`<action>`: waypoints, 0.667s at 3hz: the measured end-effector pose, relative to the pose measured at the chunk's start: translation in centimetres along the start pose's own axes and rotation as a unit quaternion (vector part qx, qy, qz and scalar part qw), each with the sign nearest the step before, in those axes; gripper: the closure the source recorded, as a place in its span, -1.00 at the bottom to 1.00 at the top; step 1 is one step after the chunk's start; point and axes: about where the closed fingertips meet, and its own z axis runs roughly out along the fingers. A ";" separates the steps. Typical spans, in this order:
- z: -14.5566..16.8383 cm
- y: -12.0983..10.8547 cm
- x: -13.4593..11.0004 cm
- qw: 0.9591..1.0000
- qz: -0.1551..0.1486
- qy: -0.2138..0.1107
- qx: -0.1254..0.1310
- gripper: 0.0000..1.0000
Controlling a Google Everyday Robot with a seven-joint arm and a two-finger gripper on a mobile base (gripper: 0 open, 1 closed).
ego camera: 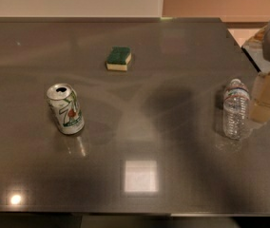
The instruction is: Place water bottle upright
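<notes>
Water bottle [235, 109] is seen upright beside the gripper [268, 98], which does not hold it but may be open or closed, which cannot be told, and could be bumped over by it.

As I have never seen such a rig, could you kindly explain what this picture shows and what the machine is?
There is a single picture, looking down at a slant on a grey counter; where the camera is mounted is not known. The machine is a robot whose right arm ends in a claw, seen at the right edge. At the left of the counter stands a green-and-white soda can. At the right stands a clear water bottle, upright with its white cap on top. A green and yellow sponge lies farther back. The claw hangs close beside the bottle, on its right. It does not hold the bottle; whether it is open or closed, and whether it touches the bottle, cannot be told.
</notes>
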 end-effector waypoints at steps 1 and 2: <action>0.0 0.0 0.0 1.000 0.000 0.000 0.000 -1.00; 0.1 -0.3 -0.1 1.000 0.003 0.003 -0.008 -1.00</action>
